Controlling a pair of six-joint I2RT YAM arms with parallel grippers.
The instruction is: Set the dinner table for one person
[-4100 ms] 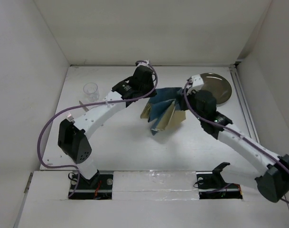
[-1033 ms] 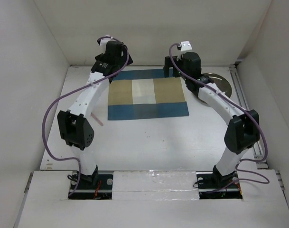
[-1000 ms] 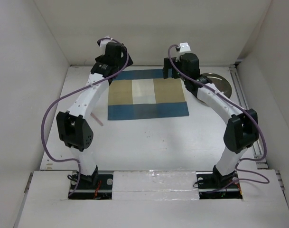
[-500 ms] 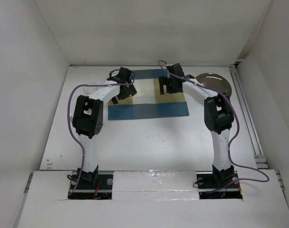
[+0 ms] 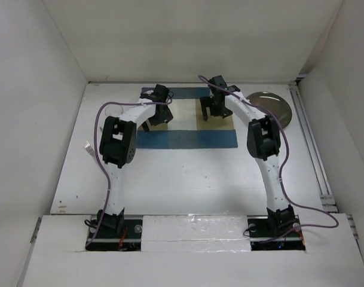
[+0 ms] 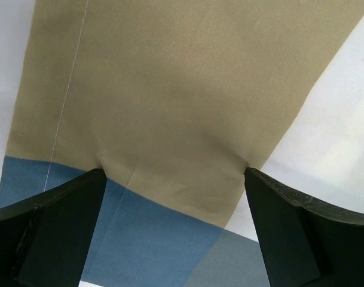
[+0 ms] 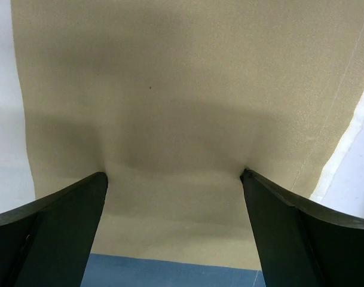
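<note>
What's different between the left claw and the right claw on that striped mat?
The left gripper sits on the left tan panel of the placemat; the right gripper sits on its right tan panel. The left gripper's fingertips land at the tan panel's edges, one by the blue stripe and one by the white; the right gripper's fingertips lie wholly on tan. Both are open wide, with tips seemingly pressing the cloth down.

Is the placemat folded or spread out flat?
Spread flat: the placemat lies as one full rectangle, its blue, tan and white panels showing, none folded over.
</note>
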